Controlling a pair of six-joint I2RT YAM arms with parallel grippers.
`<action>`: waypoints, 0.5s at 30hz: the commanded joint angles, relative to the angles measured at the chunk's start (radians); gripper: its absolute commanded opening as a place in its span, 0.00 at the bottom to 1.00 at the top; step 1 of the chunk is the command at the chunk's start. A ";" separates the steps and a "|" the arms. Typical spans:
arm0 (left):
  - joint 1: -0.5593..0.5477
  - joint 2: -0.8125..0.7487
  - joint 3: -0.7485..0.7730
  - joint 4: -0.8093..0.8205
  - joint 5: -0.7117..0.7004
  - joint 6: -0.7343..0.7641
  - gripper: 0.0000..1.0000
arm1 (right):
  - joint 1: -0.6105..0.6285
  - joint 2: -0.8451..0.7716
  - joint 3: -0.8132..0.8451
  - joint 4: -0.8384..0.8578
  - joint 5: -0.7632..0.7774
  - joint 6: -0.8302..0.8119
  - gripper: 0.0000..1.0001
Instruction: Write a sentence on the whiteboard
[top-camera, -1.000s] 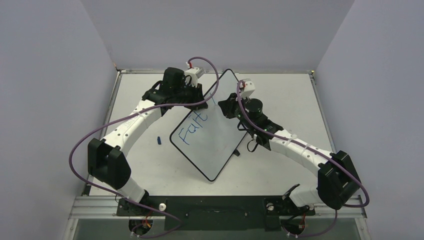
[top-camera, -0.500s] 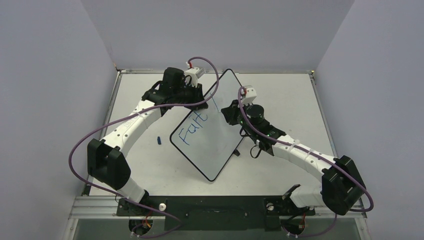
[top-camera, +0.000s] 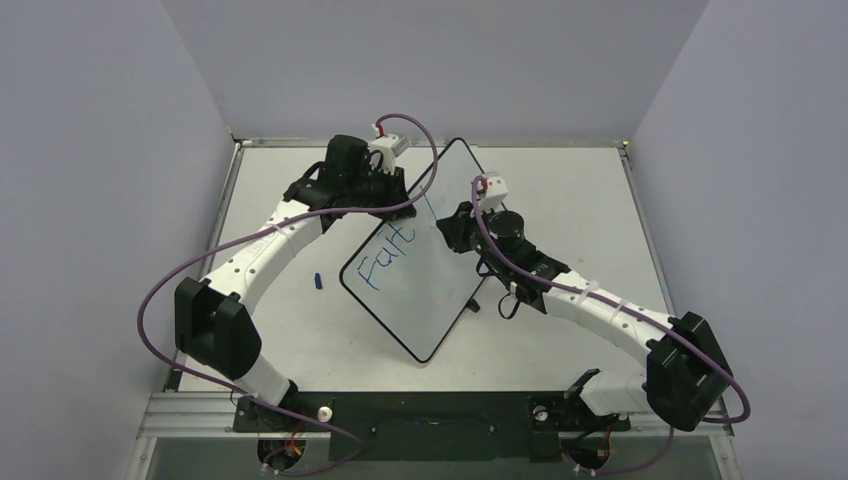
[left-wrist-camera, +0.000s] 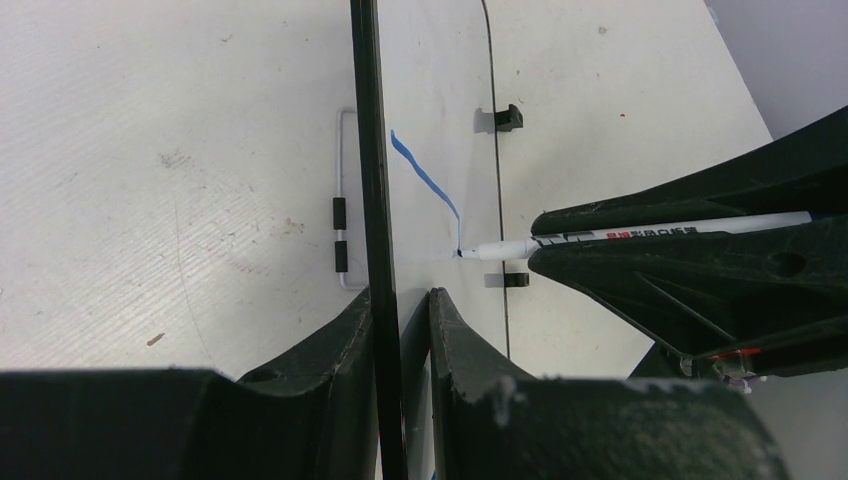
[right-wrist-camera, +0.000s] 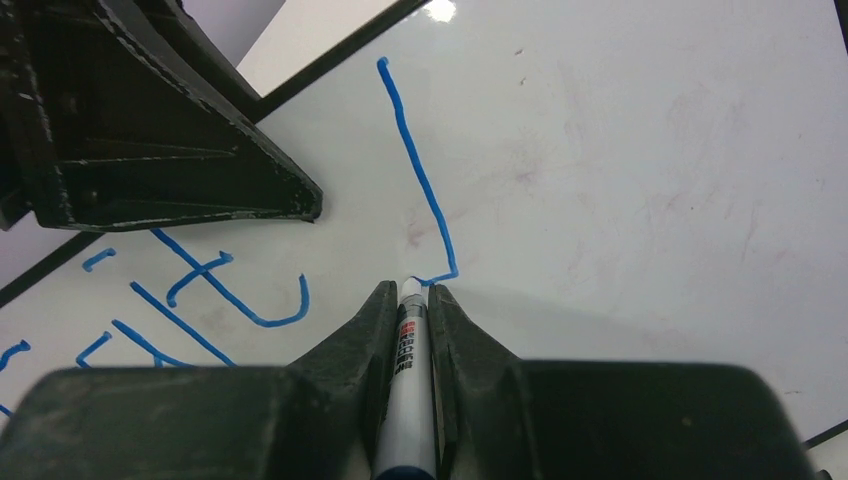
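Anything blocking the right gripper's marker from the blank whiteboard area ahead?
Nothing visible. The white marker, shut in the right gripper, touches the large white black-framed whiteboard; the surface beyond the blue stroke is bare. The left gripper clamps the edge.

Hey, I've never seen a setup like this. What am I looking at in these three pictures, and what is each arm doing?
These are two robot arms bolted at the near edge of a table. The wide picture comes from a fixed camera above and behind them. The other two come from small cameras on the wrists, so each arm's own black fingers show at the bottom.

On the table is a whiteboard, turned at an angle, with blue writing that reads roughly "Fait". A small blue object sits beside it, too small to identify.

The left gripper is pinched on the board's black frame, steadying it. The right gripper holds a white marker, its tip on the board at the end of a blue stroke.
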 joint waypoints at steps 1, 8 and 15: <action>0.006 -0.062 0.013 0.107 -0.042 0.060 0.00 | 0.014 -0.023 0.071 0.015 0.004 -0.010 0.00; 0.007 -0.062 0.013 0.105 -0.041 0.060 0.00 | 0.015 -0.066 0.100 -0.005 0.019 -0.022 0.00; 0.007 -0.061 0.013 0.108 -0.040 0.060 0.00 | 0.009 -0.043 0.147 -0.017 0.044 -0.039 0.00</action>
